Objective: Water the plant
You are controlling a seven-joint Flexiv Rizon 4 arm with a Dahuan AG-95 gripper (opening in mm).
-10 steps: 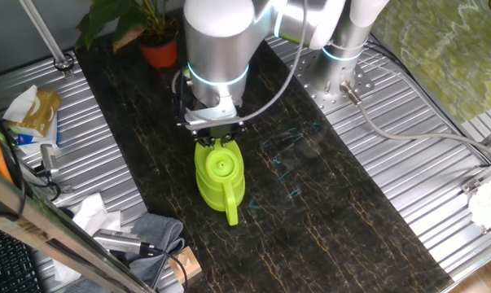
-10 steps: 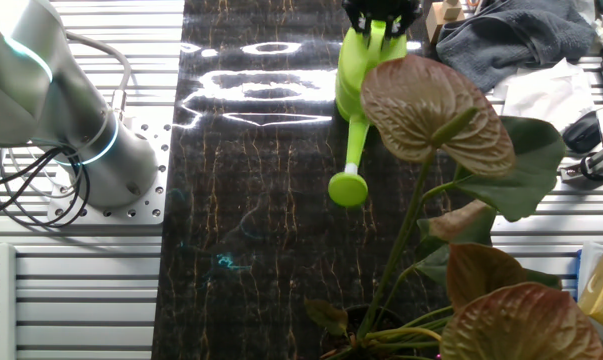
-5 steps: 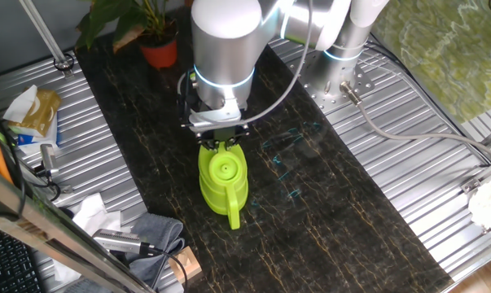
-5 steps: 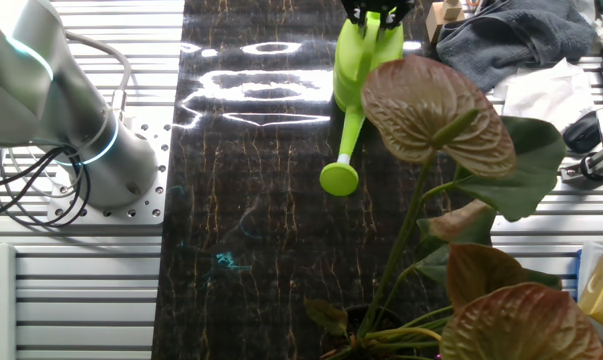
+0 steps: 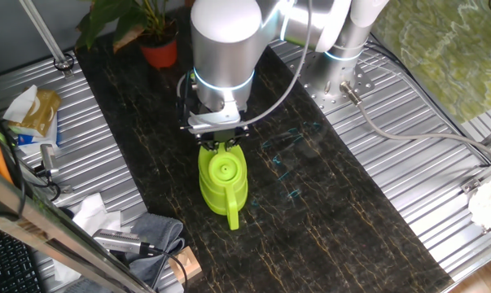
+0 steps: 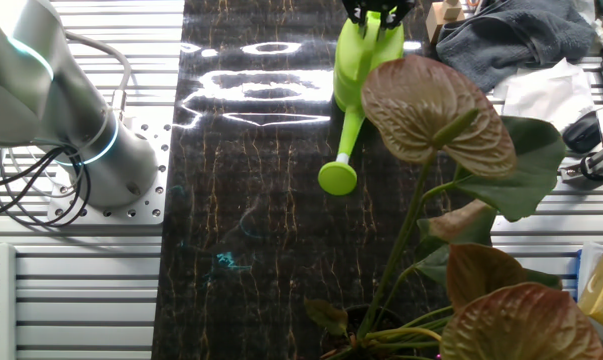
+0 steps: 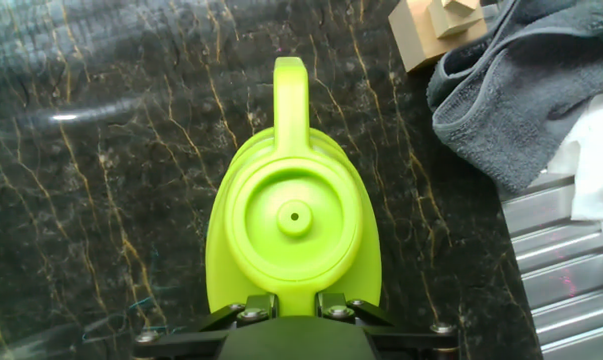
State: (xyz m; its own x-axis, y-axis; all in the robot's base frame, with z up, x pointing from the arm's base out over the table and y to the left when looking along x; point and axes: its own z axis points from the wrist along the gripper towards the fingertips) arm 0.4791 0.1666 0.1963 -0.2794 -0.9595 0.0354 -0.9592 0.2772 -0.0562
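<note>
A lime-green watering can (image 5: 222, 175) is on the dark marble-patterned strip, its spout pointing toward the plant at the far end. My gripper (image 5: 218, 145) reaches down onto the can's top grip and is shut on it; in the hand view the gripper (image 7: 293, 305) has its fingers on either side of the grip, with the lid of the watering can (image 7: 293, 220) just ahead. The plant (image 5: 160, 49), in a small orange-red pot, stands at the far end of the strip. In the other fixed view the plant (image 6: 426, 105) has broad leaves in the foreground, with the spout of the watering can (image 6: 361, 70) pointing toward them.
A grey cloth (image 7: 501, 90) and wooden blocks (image 7: 436, 25) lie to the front left of the can. Paper bags (image 5: 33, 110) and cables clutter the ribbed metal surface on the left. The arm's base (image 6: 71, 130) stands on the opposite side.
Over the last second the can has shifted slightly with the gripper, and its spout has swung a little to the left in the other fixed view. Since half a second ago, almost nothing has moved.
</note>
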